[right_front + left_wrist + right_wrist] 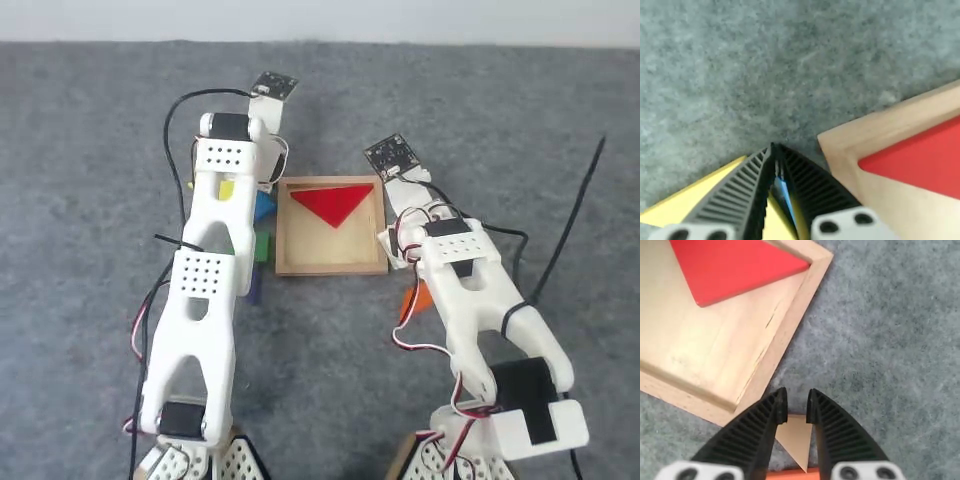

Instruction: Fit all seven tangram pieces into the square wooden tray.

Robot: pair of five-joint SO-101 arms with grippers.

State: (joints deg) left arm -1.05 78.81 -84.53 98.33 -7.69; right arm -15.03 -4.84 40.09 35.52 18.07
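Left wrist view: my left claw [774, 148] is shut and empty by a blue piece [783, 192] beside the wooden tray [875, 132] corner.

We see a pale wooden tray [782, 335], smooth with faint grain, a red triangle [735, 265] with a smooth matt painted face, fuzzy grey cloth [765, 65] beneath, ribbed matt black plastic fingers [755, 435], and smooth white plastic arm shells [200, 290]
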